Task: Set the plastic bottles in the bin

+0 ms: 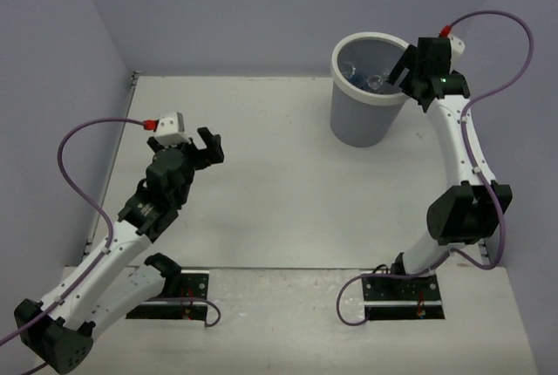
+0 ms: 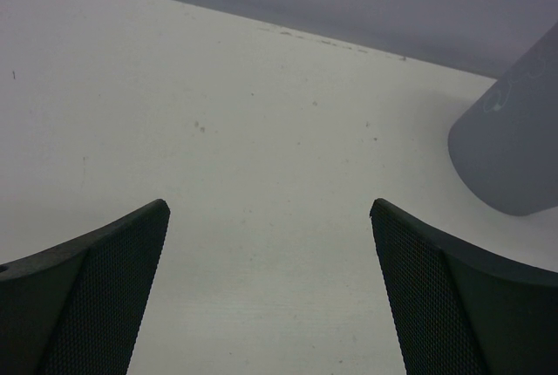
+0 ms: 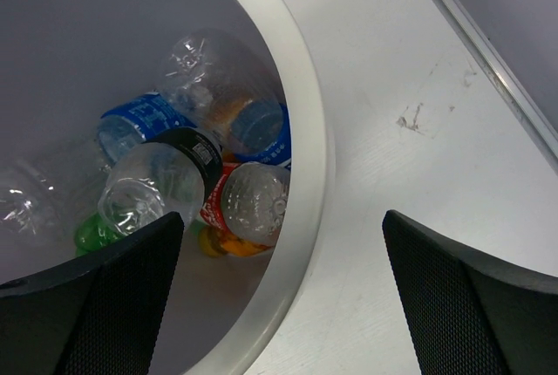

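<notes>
Light-grey plastic with a fat white rim, the bin [image 1: 370, 122] stands at the far right of the surface [image 1: 279, 192], and the plastic bottles [image 3: 166, 185] are heaped in the bottom of it. The right wrist view shows two blue-labelled ones [image 3: 144, 122], a dark-labelled one, a red-labelled one [image 3: 244, 205], a bit of green [image 3: 91, 234] and some orange [image 3: 214, 242] poking out underneath.

The right claw [image 3: 277, 218] hovers right over the bin's rim [image 3: 309, 157], fingers spread wide and holding nothing. One finger hangs above the inside of the bin, the other above the bare surface outside. The bottles lie well below it.

The left claw [image 1: 205, 146] is well apart from the bin, up over the left side of the surface, also spread and empty. Its wrist view just catches the bin's wall [image 2: 514, 144] off to the right.
</notes>
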